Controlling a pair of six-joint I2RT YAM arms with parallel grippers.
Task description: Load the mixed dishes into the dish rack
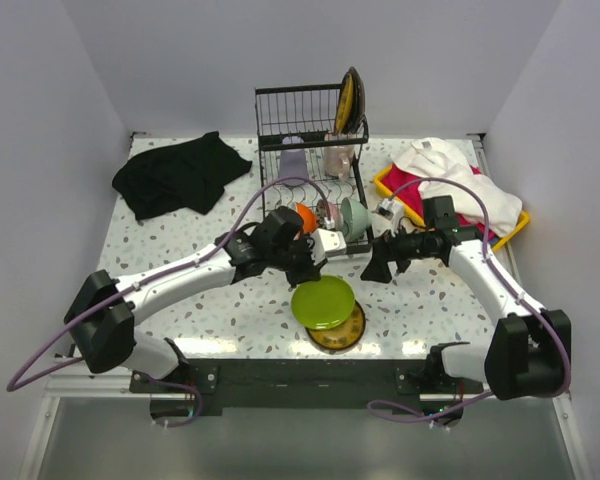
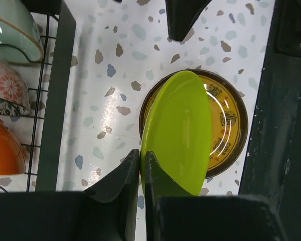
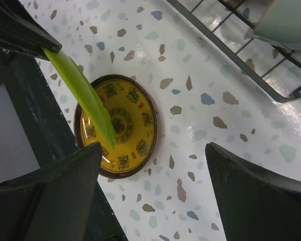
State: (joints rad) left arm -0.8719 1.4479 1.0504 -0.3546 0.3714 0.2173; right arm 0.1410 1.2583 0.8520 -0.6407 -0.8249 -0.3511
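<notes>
glossy lime green plate point(image 2: 178, 130), metal wire rack point(image 1: 308, 118)

The overhead camera looks down from high at the near side, across the whole desk point(image 1: 420, 300). Both wrist cameras hang close, facing down. All three share the lime green plate point(image 1: 322, 300) and yellow-faced plate point(image 1: 337, 340), low centre overhead.

The left gripper point(image 2: 142, 156) pinches the far rim of a lime green plate point(image 2: 178, 130), held tilted over a dark-rimmed yellow plate point(image 2: 227, 120) lying on the speckled tabletop point(image 2: 125, 60). Farther back, a pale green bowl point(image 2: 12, 30), a red floral bowl point(image 2: 5, 85) and an orange bowl point(image 2: 2, 150) sit in the black dish rack point(image 2: 60, 100).
</notes>
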